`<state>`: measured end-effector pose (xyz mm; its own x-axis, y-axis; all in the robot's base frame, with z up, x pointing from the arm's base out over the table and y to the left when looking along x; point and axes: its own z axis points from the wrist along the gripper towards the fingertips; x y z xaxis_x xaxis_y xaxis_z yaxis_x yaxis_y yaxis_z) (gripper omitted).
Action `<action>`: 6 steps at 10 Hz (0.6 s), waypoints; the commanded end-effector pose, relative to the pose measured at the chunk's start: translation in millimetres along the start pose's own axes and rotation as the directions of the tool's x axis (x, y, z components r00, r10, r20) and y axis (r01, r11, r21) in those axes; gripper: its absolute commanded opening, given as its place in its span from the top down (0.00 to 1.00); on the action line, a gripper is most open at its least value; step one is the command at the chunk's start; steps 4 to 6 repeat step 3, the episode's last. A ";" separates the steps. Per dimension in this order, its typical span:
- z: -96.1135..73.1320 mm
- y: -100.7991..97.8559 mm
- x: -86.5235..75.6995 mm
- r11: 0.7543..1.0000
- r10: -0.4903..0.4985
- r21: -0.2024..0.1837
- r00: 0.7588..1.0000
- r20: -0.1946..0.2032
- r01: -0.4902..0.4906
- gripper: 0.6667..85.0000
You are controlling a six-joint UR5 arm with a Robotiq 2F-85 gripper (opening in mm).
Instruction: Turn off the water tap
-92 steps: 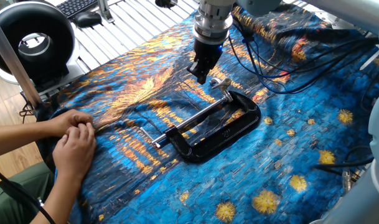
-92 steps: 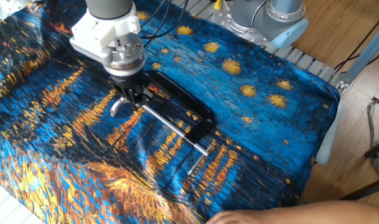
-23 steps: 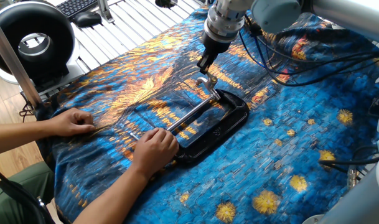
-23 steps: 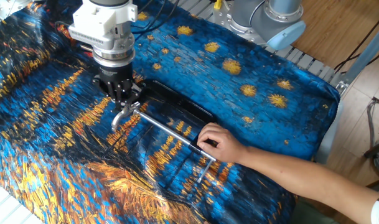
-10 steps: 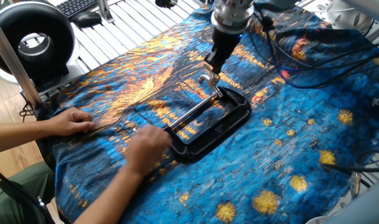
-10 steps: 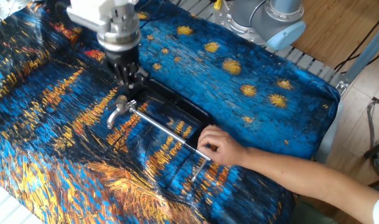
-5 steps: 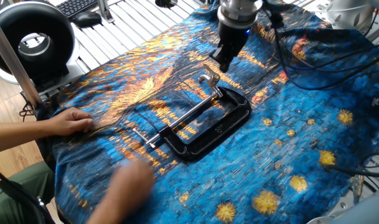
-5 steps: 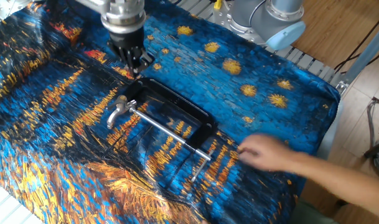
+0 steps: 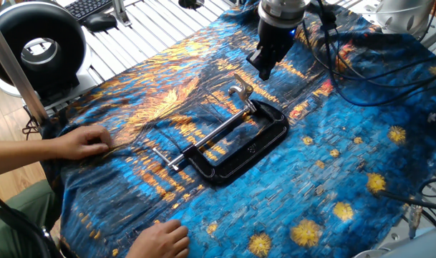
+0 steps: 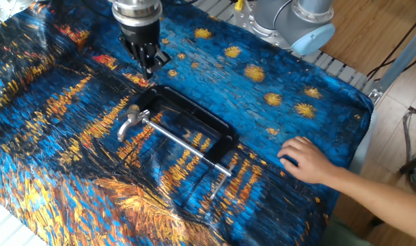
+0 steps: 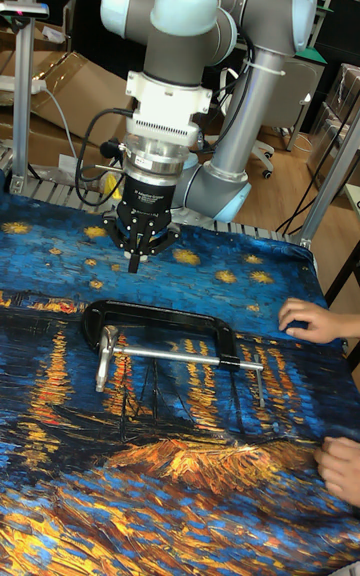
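On glossy blue-and-gold cloth (image 9: 332,165), the shiny curved water tap (image 9: 240,90) sits on its black C-clamp (image 9: 264,140); the gripper (image 9: 263,70) hovers apart, fingers nearly together, holding nothing.

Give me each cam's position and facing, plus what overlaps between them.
One fixed view: high on the person's side, looking across the C-clamp; shows gripper, both hands.
The other fixed view: high on the opposite side; shows gripper, arm base, one hand.
Tall fixed view: low at the table edge, facing the whole arm.
Shared: all show the water tap and clamp.
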<state>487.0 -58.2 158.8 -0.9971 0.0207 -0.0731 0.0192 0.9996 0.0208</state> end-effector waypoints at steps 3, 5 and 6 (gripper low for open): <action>8.7 -5.7 -0.2 0.999 -0.028 0.021 1.000 -0.004 0.028 0.99; 8.7 -5.7 -0.2 0.999 -0.028 0.021 1.000 -0.004 0.028 0.99; 8.7 -5.7 -0.2 0.999 -0.028 0.021 1.000 -0.004 0.028 0.99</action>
